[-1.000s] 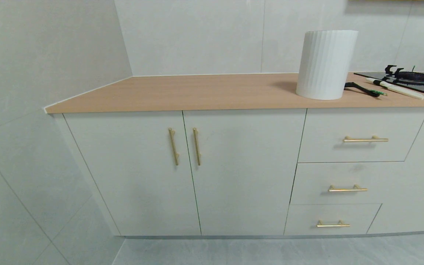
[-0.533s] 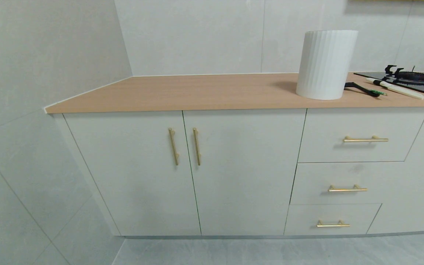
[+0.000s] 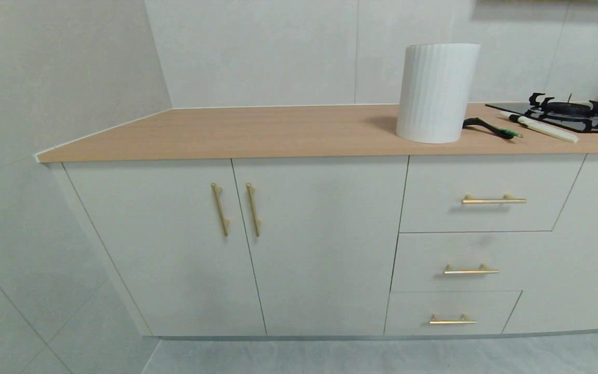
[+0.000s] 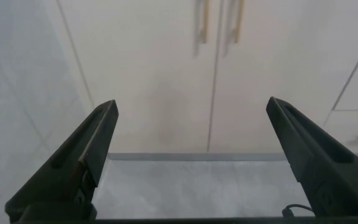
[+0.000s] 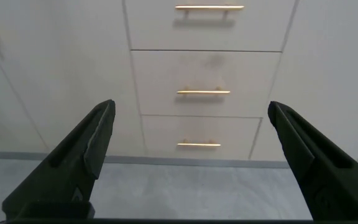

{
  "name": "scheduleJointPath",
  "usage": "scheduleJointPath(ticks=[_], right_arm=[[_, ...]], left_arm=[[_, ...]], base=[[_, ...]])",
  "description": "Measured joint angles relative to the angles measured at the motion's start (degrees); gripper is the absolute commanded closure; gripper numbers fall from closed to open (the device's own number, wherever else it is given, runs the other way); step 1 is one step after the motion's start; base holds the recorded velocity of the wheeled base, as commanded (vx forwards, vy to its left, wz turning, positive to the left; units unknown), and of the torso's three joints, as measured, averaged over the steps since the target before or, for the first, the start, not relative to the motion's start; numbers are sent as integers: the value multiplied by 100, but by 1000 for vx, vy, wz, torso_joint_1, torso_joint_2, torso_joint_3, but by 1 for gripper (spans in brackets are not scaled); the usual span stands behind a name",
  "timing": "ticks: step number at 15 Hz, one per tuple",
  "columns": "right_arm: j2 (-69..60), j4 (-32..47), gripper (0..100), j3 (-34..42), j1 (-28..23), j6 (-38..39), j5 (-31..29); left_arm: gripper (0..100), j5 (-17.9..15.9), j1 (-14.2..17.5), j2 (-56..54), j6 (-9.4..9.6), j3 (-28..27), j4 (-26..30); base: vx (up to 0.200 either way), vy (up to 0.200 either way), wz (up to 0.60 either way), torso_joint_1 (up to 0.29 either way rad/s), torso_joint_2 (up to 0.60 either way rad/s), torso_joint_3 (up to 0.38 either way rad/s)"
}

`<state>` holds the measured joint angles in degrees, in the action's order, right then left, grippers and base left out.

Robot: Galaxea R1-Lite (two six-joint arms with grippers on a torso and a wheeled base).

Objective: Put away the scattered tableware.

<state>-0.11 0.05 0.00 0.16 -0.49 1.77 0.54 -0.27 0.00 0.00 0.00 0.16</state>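
A tall white ribbed container (image 3: pixel 436 92) stands on the wooden countertop (image 3: pixel 257 132). Just to its right lie a black-handled utensil (image 3: pixel 486 127) and a long white utensil (image 3: pixel 540 127) whose far end rests on the hob. My left gripper (image 4: pixel 191 118) is open, low in front of the double cabinet doors (image 4: pixel 216 68), with nothing between its fingers. Facing the drawer stack (image 5: pixel 207 93), my right gripper (image 5: pixel 191 118) is open too and holds nothing.
A black gas hob (image 3: pixel 571 110) sits at the counter's right end. Below are two doors with gold handles (image 3: pixel 236 209) and three drawers with gold handles (image 3: pixel 493 199). A tiled wall (image 3: pixel 44 78) closes the left side. Grey floor (image 3: pixel 330 356) lies before the cabinets.
The whole head view has shifted: the counter and cabinets now sit further left, so the camera turned or moved right. Nothing on the counter moved.
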Motion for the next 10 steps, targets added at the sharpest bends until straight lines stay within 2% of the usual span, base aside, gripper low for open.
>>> scheduleJointPath(ticks=[6, 10], right_arm=[[1, -2, 0, 0, 0, 0, -2], [1, -5, 0, 0, 5, 9, -2]], left_arm=[[0, 0, 2, 0, 0, 0, -2], [0, 1, 6, 0, -11, 0, -2]], base=[[0, -200, 0, 2, 3, 2], [0, 0, 0, 0, 0, 0]])
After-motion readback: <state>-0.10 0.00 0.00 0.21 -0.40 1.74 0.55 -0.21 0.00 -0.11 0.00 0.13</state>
